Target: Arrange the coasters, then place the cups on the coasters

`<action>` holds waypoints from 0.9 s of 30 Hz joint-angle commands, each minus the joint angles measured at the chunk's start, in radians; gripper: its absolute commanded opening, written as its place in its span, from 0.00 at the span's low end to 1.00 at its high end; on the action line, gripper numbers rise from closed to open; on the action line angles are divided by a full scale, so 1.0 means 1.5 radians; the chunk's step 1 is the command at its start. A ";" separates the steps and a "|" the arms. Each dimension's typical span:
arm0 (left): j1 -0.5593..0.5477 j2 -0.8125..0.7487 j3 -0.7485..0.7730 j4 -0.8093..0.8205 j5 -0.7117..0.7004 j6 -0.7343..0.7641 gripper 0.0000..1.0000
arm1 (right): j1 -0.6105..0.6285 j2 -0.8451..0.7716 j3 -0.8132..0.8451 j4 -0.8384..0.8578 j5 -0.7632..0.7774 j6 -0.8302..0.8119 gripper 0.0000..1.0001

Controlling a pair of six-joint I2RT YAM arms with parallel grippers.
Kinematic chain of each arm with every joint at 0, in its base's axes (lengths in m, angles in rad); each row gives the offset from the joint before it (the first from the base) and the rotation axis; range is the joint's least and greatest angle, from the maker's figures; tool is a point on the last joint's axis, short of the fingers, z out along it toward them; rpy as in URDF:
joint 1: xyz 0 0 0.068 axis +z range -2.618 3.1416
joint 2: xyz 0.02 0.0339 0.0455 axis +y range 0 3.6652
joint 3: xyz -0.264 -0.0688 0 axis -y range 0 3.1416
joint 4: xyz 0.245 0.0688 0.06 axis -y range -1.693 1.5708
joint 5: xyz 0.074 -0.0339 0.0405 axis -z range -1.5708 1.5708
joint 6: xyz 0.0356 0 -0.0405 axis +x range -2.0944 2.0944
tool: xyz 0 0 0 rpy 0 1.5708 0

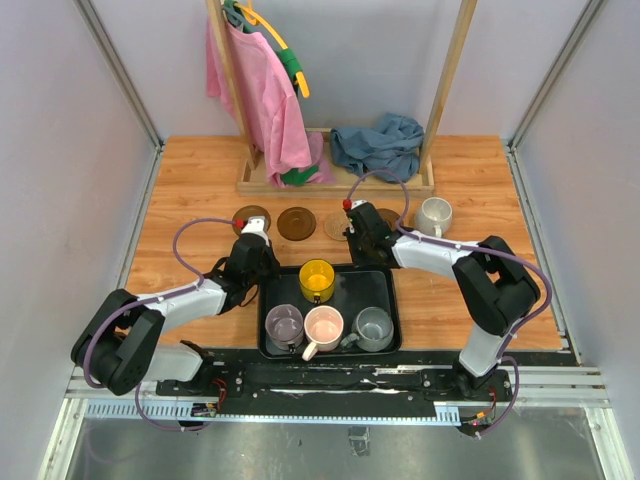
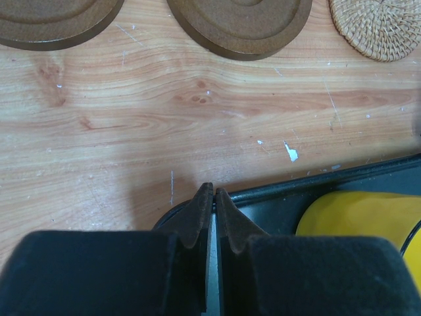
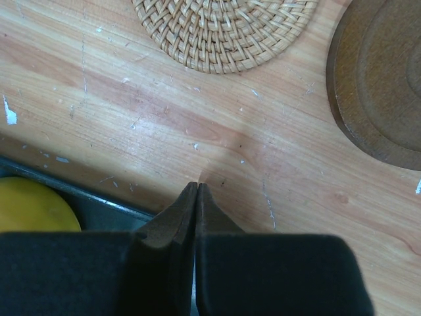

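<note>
A black tray (image 1: 385,290) holds the yellow cup (image 1: 317,280), purple cup (image 1: 284,325), pink cup (image 1: 323,327) and grey cup (image 1: 373,327). The white cup (image 1: 433,215) stands on the table at the right. Behind the tray lie two dark brown coasters (image 1: 252,217) (image 1: 296,222), a tan one (image 1: 336,226) and a dark one (image 1: 388,215), partly hidden. My left gripper (image 2: 214,189) is shut at the tray's back left corner (image 2: 309,197); nothing shows between its tips. My right gripper (image 3: 197,185) is shut over the wood just behind the tray rim (image 3: 99,210).
A wooden rack base (image 1: 340,183) with a pink garment (image 1: 265,100) and a blue cloth (image 1: 378,145) stands at the back. Grey walls close in both sides. The woven coaster (image 3: 223,29) and a brown one (image 3: 381,85) lie just ahead of my right fingers.
</note>
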 commanded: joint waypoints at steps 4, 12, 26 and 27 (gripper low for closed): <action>-0.005 -0.008 -0.007 -0.009 -0.003 0.002 0.09 | 0.025 0.005 -0.037 -0.061 -0.007 0.028 0.01; -0.005 -0.008 -0.008 -0.009 -0.003 0.001 0.09 | 0.031 0.002 -0.066 -0.067 -0.007 0.054 0.01; -0.005 -0.006 -0.009 -0.005 0.000 0.000 0.09 | 0.034 0.010 -0.068 -0.073 0.038 0.057 0.01; -0.005 -0.006 -0.009 -0.005 0.000 0.000 0.09 | 0.034 0.014 -0.059 -0.075 0.048 0.052 0.03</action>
